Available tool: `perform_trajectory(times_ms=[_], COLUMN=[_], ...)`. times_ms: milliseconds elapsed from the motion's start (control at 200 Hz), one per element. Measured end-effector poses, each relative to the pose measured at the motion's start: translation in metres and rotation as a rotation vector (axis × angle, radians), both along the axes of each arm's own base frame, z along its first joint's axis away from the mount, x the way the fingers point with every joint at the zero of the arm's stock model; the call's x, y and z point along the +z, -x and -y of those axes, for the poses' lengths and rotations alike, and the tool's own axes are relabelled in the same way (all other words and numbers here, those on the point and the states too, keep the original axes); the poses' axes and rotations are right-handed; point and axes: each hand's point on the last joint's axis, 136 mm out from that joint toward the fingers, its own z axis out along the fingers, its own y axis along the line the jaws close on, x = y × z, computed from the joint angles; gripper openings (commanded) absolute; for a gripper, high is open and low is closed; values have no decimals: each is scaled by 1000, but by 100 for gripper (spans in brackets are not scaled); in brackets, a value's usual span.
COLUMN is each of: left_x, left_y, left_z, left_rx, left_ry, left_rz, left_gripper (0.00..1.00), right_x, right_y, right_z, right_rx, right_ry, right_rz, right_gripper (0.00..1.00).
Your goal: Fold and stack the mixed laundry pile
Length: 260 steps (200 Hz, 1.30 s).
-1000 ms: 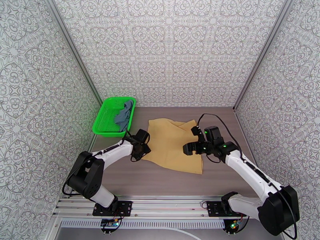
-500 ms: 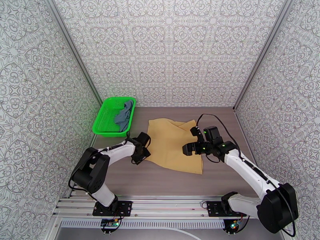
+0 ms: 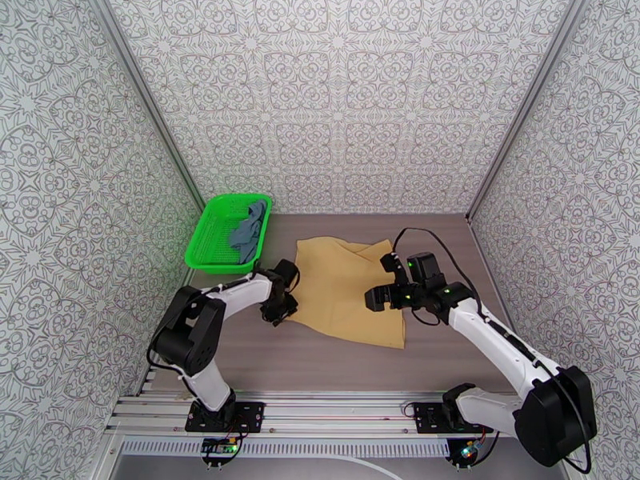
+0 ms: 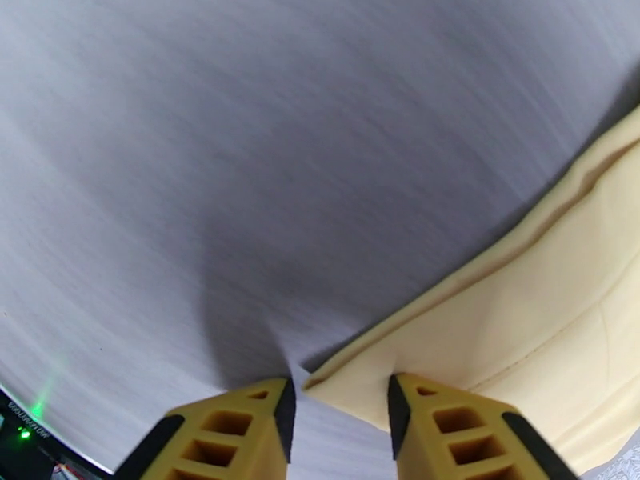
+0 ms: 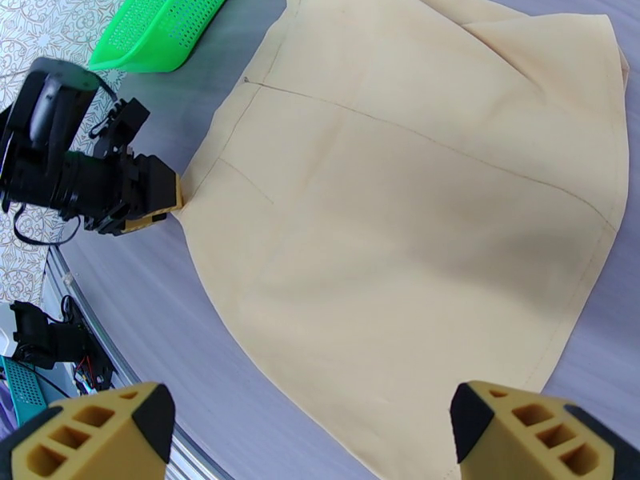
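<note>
The mustard cloth [image 3: 348, 294] lies flat on the table [image 3: 264, 354] with its near-left corner between the half-spread, not yet pinching left end effector [image 4: 340, 394], probably to start a fold, while the right end effector [image 5: 312, 414] hovers wide spread above it.

Mustard cloth [image 5: 416, 234], left hand [image 5: 160, 206] at corner

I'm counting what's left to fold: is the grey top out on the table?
No, the grey top lies bunched inside the green basket.
</note>
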Motion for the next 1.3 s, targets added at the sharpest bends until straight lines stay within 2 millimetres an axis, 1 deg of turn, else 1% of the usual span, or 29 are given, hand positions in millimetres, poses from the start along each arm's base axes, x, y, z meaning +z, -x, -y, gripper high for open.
perform_trajectory(times_ms=[210,350,425,490,680,780,860,960,970,1025,1090,1195,1300], left_x=[-2,-3,-3,-3,-1,5,9,14,17,26,43,63,66], left_y=[0,-2,-4,-5,-6,-11,-20,-36,-40,-48,-61,-77,-83], left_z=[0,3,4,5,6,5,-5,-28,-33,-46,-62,-78,-87], left_rx=[-32,-44,-53,-59,-75,-100,-107,-84,-73,-57,-41,-34,-39], left_ry=[-23,-21,-13,-8,-4,5,-5,-15,-16,-15,-12,-1,19], left_rz=[-53,-64,-58,-54,-41,-11,21,60,70,99,155,233,261], left_gripper=[36,21,11,0,0,0,0,0,0,0,0,0,0], right_x=[4,8,8,8,5,3,-1,-13,-14,-24,-39,-61,-78], right_y=[1,2,2,3,4,6,10,19,20,28,40,69,95], right_z=[0,1,1,1,2,2,-1,-13,-14,-21,-32,-51,-68], right_rx=[0,0,0,0,-1,1,12,52,57,87,136,249,363], right_ry=[-5,-10,-11,-10,-7,-2,14,52,57,88,137,233,318], right_rz=[11,24,25,24,16,10,4,-19,-22,-45,-73,-107,-118], right_gripper=[96,96,96,96,96,96,96,95,95,94,93,91,88])
